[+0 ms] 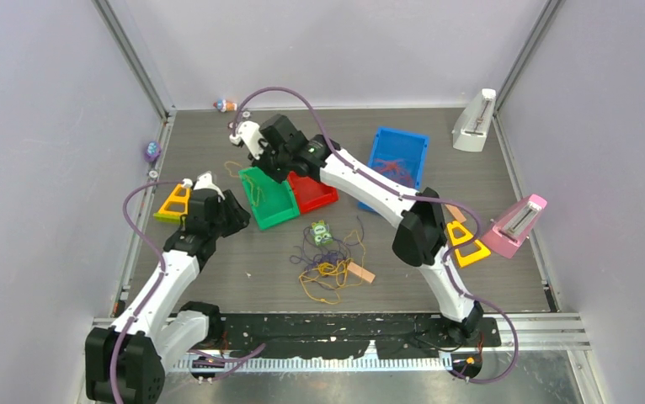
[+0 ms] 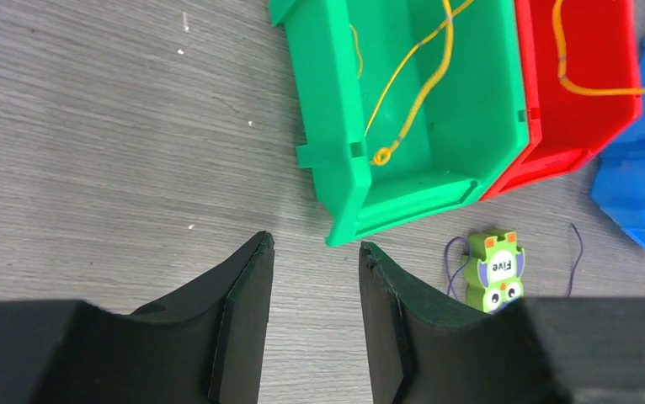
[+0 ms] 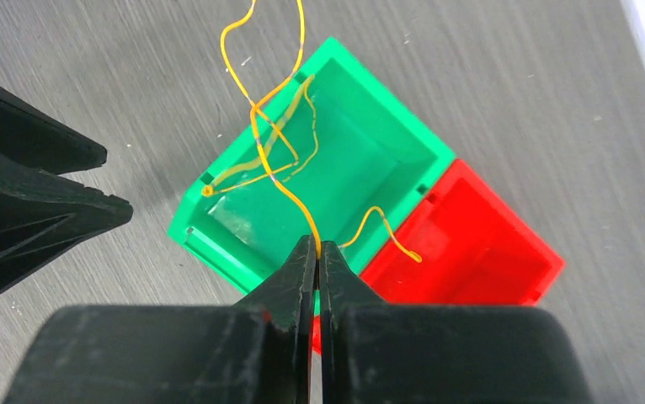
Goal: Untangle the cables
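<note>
**A:** What does the right gripper (image 3: 317, 252) have?

**B:** A yellow cable (image 3: 279, 181). The two fingers are pressed flat together on it, and no gap shows between them. From the pinch the wire rises and curls over the green bin (image 3: 403, 143). One small looped end lies on that bin's floor.

**A:** And on the other side of the pinch?

**B:** A short yellow tail bends off over the red bin (image 3: 487, 236), which sits touching the green one.

**A:** How about the left gripper (image 2: 315, 244)?

**B:** Its fingers stand well apart and hold nothing. It hangs over bare table (image 2: 117, 151), just beside the near corner of the green bin.

**A:** Where are the rest of the cables?

**B:** The main tangle (image 1: 329, 263) of yellow and dark purple strands lies loose on the table in front of the bins, between the two arms. A green owl block (image 2: 494, 271) stands at its far edge, near the green and red bins. In the left wrist view, thin purple strands curl on either side of the block.

**A:** Is anything in the blue bin (image 1: 421, 140)?

**B:** Some orange-red wires (image 1: 393, 166) lie inside it — too fine to count from above. The strand over the red bin is the held yellow cable, hanging in the air.
</note>
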Action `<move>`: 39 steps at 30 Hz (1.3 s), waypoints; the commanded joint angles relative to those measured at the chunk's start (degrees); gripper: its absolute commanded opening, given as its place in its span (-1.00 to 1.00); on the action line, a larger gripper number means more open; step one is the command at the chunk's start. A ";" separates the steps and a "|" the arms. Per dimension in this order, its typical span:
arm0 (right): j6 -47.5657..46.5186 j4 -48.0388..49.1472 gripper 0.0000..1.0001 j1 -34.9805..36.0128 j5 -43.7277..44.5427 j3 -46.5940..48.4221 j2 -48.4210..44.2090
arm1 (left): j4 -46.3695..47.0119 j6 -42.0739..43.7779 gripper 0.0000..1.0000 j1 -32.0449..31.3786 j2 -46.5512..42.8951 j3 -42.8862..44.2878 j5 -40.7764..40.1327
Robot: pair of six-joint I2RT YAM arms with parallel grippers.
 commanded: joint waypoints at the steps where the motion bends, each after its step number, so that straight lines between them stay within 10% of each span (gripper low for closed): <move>1: 3.74 0.13 -0.89 -0.11 -2.51 0.55 3.25 | 3.22 -0.34 -0.16 0.88 0.69 -0.94 -1.32; 17: 22.06 9.29 -0.79 -5.90 -10.43 -6.06 9.79 | 4.90 -1.64 -0.13 2.45 1.56 -1.71 -3.06; 23: 23.18 9.55 -0.01 -5.90 -11.10 -5.29 7.63 | 4.68 -2.17 0.00 2.71 2.59 0.59 -2.91; 32: 23.42 9.88 0.15 -5.91 -8.11 -12.00 -2.01 | 6.27 -3.06 0.05 3.45 2.67 1.99 -3.56; 39: 24.33 12.71 0.69 -5.87 -9.68 -20.11 -8.53 | 7.23 -5.68 0.34 7.65 10.91 10.01 0.62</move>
